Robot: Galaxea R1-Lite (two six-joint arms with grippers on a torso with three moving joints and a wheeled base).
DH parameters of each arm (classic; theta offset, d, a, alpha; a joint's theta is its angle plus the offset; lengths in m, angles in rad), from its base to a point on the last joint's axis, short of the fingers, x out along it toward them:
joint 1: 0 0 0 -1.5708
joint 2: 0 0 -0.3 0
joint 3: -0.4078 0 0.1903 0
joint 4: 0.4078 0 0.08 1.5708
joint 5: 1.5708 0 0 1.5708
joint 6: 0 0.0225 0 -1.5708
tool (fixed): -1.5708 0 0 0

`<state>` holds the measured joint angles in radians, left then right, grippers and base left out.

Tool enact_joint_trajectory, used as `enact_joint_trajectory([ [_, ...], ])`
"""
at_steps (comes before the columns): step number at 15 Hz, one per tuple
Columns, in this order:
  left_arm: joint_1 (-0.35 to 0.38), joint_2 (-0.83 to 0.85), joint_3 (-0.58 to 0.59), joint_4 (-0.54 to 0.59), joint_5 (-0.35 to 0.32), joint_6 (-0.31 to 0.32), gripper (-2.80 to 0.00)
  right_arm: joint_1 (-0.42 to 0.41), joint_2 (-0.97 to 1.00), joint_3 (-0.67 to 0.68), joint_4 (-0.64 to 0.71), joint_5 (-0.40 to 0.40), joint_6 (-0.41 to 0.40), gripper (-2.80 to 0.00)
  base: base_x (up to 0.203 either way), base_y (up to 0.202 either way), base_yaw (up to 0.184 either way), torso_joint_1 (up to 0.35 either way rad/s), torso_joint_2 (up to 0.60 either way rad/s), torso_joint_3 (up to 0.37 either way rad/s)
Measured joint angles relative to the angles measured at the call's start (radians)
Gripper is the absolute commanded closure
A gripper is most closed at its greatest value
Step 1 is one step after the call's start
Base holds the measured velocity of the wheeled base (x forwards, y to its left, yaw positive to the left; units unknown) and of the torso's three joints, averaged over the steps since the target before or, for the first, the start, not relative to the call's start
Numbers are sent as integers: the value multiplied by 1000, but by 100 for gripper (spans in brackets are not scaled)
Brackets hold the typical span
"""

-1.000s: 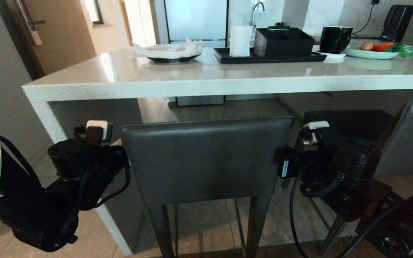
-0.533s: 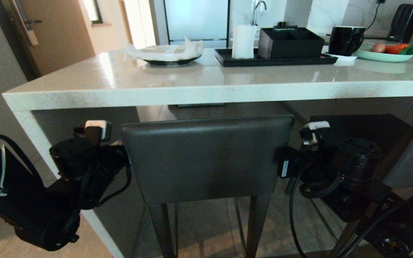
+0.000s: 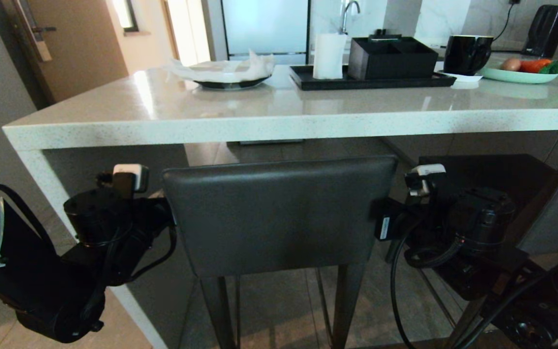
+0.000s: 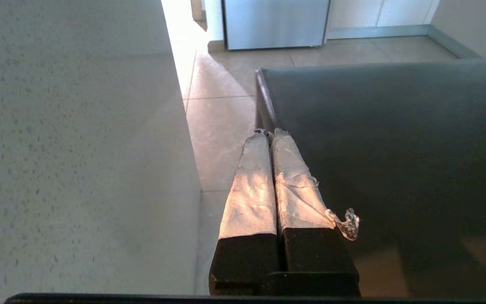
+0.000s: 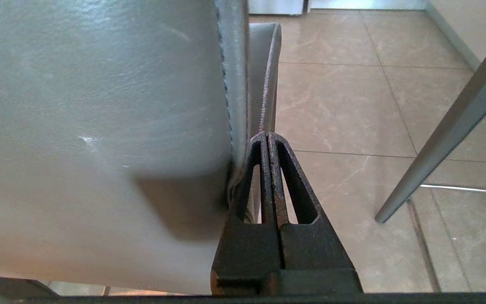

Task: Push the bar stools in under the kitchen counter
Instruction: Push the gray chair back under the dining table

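The head view shows the nearer bar stool (image 3: 279, 218) standing between the two arms, with its dark grey backrest just below the thick white edge of the kitchen counter (image 3: 279, 127). The left gripper (image 4: 268, 133) is at the left side edge of this backrest, and the right gripper (image 5: 267, 137) is at the right side edge.

In the left wrist view the two fingers, wrapped in pale tape, are pressed together with nothing between them. Their tips are beside the stool's dark backrest, and the speckled white side panel (image 4: 78, 147) of the counter is on the other side of the gripper, with a strip of tiled floor (image 4: 222, 118) between.

In the right wrist view the black fingers are also closed together and empty. The grey leather backrest lies against one side of them, and the seam of the leather is just beside the fingertips. On the other side of this gripper, well apart, stands a slim leg of the second bar stool (image 3: 557, 203), whose backrest appears at the right edge of the head view.
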<state>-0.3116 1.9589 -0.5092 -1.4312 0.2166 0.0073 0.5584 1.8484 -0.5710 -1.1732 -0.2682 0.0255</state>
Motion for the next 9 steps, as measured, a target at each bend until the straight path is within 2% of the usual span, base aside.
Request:
enact_joint_trajectory([
  [2,27,-11,28,-30,-39,-14,0,-13,-19,5,8,6,3,0,0,0,0,0,0,0],
  [4,60,-34,52,-48,-83,-57,0,-35,-39,9,15,13,2,0,0,0,0,0,0,0],
  [9,132,-87,128,-62,-84,-71,0,-80,-109,80,6,8,5,0,0,0,0,0,0,0],
])
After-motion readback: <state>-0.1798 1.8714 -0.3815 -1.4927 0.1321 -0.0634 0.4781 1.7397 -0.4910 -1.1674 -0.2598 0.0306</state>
